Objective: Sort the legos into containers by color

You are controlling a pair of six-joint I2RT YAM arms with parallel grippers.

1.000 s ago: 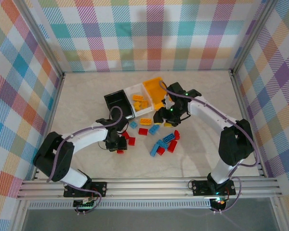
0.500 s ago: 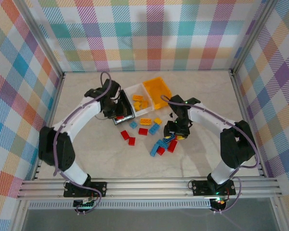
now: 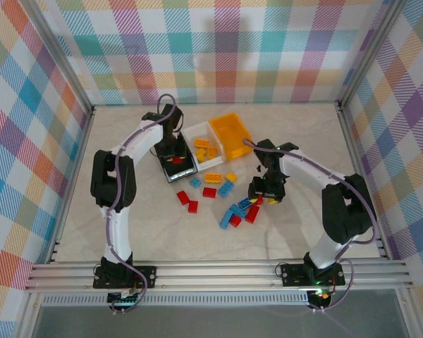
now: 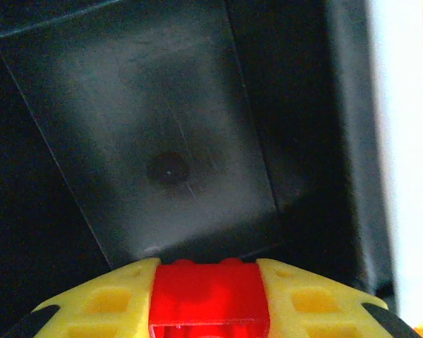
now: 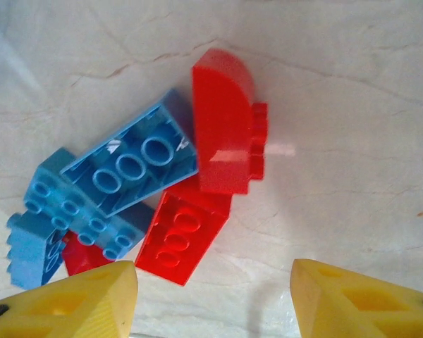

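Observation:
My left gripper (image 3: 175,158) hangs inside the black bin (image 3: 186,169), shut on a red lego (image 4: 210,296); the bin's bare floor (image 4: 162,141) lies below it. My right gripper (image 3: 265,191) stands open just above the table. In front of it lies a pile: a curved red lego (image 5: 222,134), two other red ones (image 5: 183,232) and three blue ones (image 5: 130,165). Nothing sits between its yellow fingertips (image 5: 77,303). The white bin (image 3: 191,131) holds yellow legos (image 3: 201,144). Beside it is the yellow-orange bin (image 3: 229,134).
Loose legos lie between the arms: yellow (image 3: 213,177), blue (image 3: 226,188) and red (image 3: 209,192) ones, plus two reds (image 3: 187,201) further left. Checkered walls enclose the table on three sides. The white bin's wall (image 4: 402,141) is just right of the left gripper.
My left arm lifted a red lego from the table and swung back into the black bin. My right gripper moved from beside the yellow-orange bin down to the red-and-blue pile.

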